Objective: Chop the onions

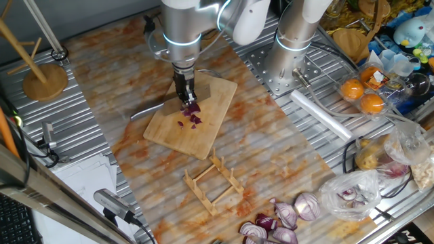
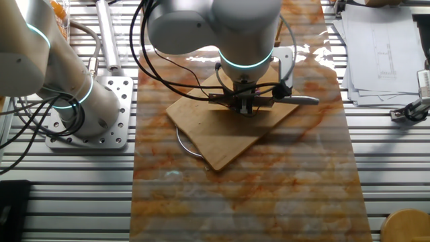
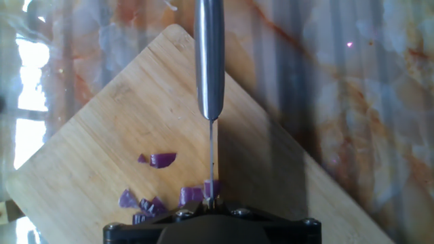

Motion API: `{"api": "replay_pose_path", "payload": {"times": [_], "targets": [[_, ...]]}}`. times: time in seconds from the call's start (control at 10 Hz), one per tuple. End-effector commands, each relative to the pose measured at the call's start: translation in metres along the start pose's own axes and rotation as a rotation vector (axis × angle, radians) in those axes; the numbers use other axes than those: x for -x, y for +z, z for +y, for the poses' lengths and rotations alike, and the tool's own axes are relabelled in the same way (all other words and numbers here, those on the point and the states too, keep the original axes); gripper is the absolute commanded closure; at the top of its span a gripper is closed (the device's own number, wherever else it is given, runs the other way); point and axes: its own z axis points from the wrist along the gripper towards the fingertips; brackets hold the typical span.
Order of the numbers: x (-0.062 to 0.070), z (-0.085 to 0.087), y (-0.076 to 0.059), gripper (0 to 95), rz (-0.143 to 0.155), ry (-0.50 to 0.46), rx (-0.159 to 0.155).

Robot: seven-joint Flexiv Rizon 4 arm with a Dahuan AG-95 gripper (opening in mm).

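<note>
The robot's tool (image 1: 184,95) is gripping a knife (image 3: 209,61) by its blade end, edge down on the bamboo cutting board (image 1: 210,139) on the table (image 1: 285,149), where the onions (image 1: 192,116) are lying in a loose cluster. A clean chop looks to be calling for the blade landing squarely on the pieces, not beside them.

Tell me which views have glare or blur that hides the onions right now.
Hand view: blown-out glare along the left edge, but the onions on the cutting board stay sharp. One fixed view: even light, onions small but clear. The other fixed view: window reflections on the tabletop; the arm hides the onions.
</note>
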Motion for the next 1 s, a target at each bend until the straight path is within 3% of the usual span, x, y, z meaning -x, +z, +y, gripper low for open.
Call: {"api": "replay_pose_path", "payload": {"times": [0.1,0.6,0.7,1.0], "targets": [[0.001,-0.002,0.025,95.0,-0.018,0.000,-0.001],[0.000,-0.002,0.043,95.0,-0.049,-0.006,-0.018],[0.000,-0.001,0.041,95.0,-0.047,-0.013,-0.007],[0.000,0.002,0.012,95.0,-0.033,-0.015,0.003]]}}
